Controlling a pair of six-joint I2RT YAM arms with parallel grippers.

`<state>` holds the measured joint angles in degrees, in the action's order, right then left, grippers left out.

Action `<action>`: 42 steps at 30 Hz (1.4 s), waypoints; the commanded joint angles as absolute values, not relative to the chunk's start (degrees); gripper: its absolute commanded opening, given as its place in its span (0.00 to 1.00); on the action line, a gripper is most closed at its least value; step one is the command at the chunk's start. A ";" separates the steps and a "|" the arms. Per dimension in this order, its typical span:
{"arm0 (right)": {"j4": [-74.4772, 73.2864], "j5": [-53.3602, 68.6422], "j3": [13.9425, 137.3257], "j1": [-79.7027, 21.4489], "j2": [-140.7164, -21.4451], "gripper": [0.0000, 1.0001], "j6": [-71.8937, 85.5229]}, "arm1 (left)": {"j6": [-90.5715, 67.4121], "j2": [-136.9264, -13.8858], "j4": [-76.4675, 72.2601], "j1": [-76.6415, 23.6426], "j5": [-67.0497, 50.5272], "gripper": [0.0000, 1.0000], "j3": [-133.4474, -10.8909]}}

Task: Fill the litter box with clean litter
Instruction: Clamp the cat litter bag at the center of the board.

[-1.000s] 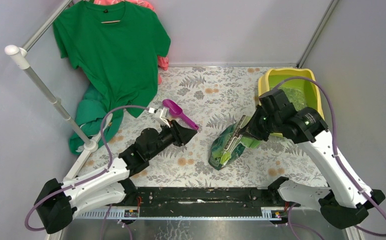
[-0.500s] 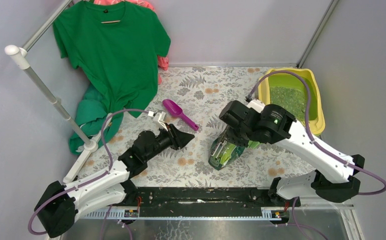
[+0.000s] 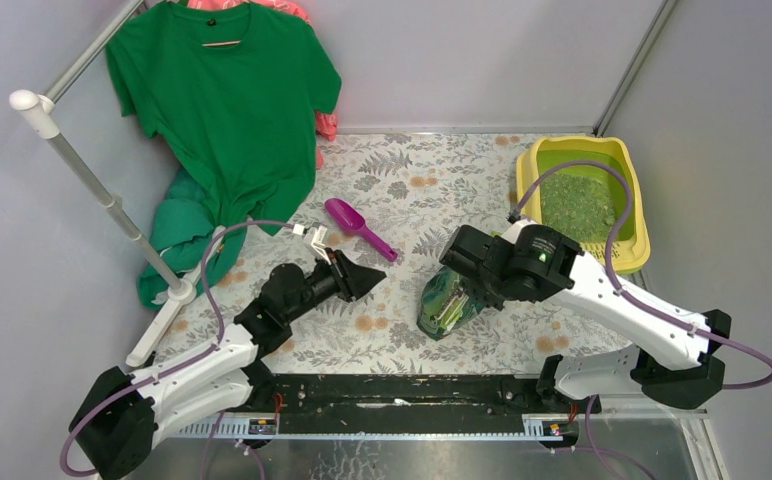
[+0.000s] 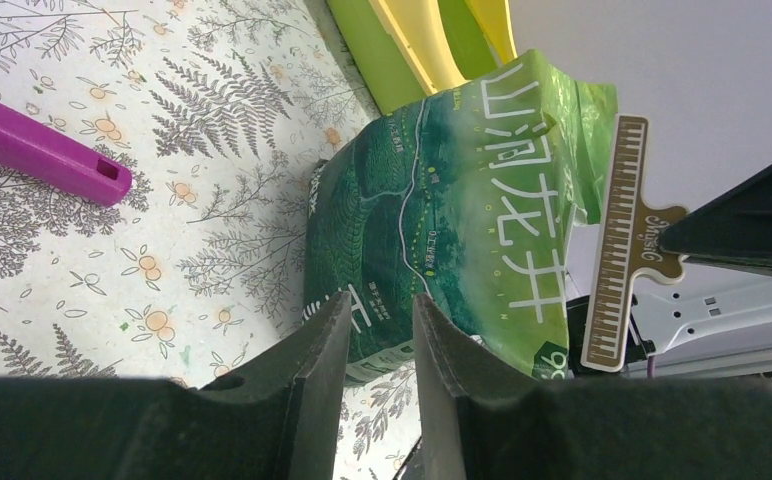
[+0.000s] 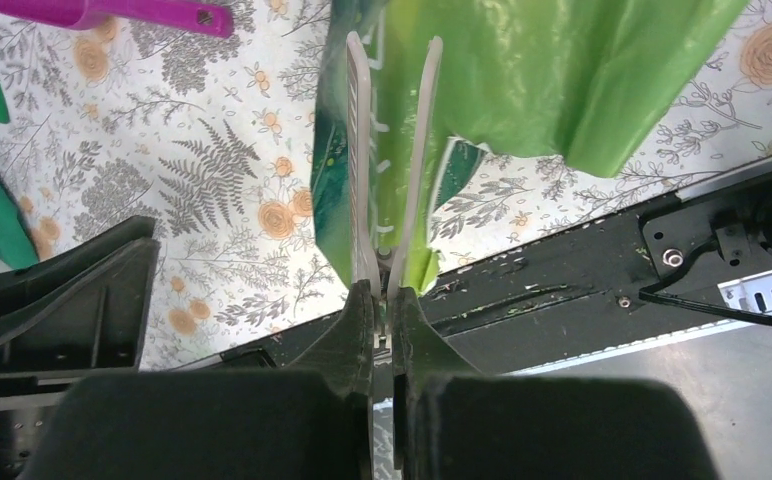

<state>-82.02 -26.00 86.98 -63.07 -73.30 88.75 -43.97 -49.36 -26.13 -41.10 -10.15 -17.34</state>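
Right claw [image 5: 382, 290]: fingers pressed together on the pinch end of the bag clip [image 5: 360, 150], no gap between them. The clip was made of two thin pale bars marked like a ruler. It ran straight out from the claw, spread open in a V, off the green bag [image 5: 562, 70].

Green bag [image 3: 442, 305]: glossy printed film, crumpled at the upper end. It stood by itself just ahead of the right claw, and its lower end touched the desk [image 3: 432, 180].

Litter box [image 3: 638, 190]: beyond the right claw and off to its right, well apart from it, at the far right corner of the desk.
- Yellow moulded plastic, rectangular, with rounded corners and a raised rim.
- The inner walls looked green.
- Long axis ran near to far, leaning slightly left at the far end. The open side faced up.

Clean litter [image 3: 572, 205]: lay inside the box as a grainy green bed of small loose granules covering the floor.

Left claw [image 3: 372, 273]: fingers apart with a narrow gap and nothing between them. It pointed at the bag [image 4: 442, 250], which was near but not touching. The litter box [image 4: 417, 55] showed behind the bag.

Purple scoop [image 3: 360, 228]: smooth plastic, lying flat just beyond the left claw. Its handle pointed toward the bag.

Desk: covered with a fern-and-flower print cloth.
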 commanded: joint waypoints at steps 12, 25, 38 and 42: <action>-83.85 -30.63 84.81 -62.38 -72.48 0.00 92.34 | -43.76 -47.28 -31.12 -37.57 -14.95 0.34 -15.32; -79.45 -28.66 84.11 -55.86 -74.84 0.00 84.00 | -44.12 -48.34 -32.31 -35.62 -17.10 0.33 -14.82; -73.80 -25.14 80.47 -53.03 -74.02 0.00 80.55 | -45.31 -53.05 -36.73 -34.69 -19.78 0.32 -14.70; -72.11 -23.99 79.86 -52.58 -74.42 0.00 79.41 | -45.26 -53.56 -37.21 -34.63 -19.90 0.31 -14.69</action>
